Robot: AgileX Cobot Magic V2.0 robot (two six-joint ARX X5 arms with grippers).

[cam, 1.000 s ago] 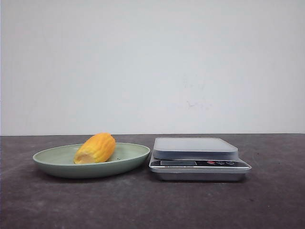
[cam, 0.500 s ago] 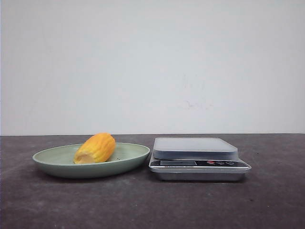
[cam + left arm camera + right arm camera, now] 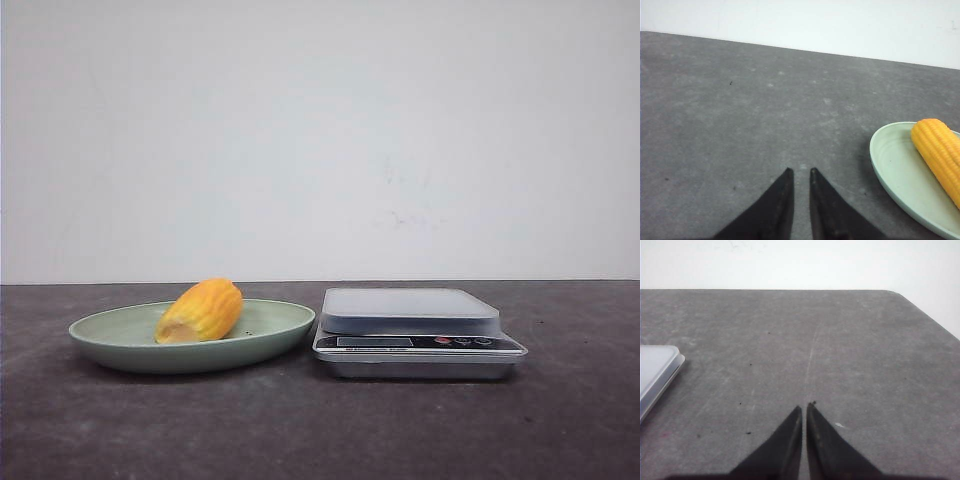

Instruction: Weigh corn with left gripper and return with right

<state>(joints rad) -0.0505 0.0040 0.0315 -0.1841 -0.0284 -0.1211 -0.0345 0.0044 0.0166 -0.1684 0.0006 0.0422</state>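
Note:
The corn is a stubby yellow-orange cob piece lying in the pale green dish at the left of the table, its paler cut end toward the front. It also shows in the left wrist view, on the dish. The grey kitchen scale stands just right of the dish with nothing on its platform. My left gripper hovers over bare table beside the dish, jaws nearly together with a narrow gap, holding nothing. My right gripper is shut and empty over bare table to the right of the scale.
The dark grey table top runs back to a white wall. Its far right corner shows in the right wrist view. Neither arm shows in the front view.

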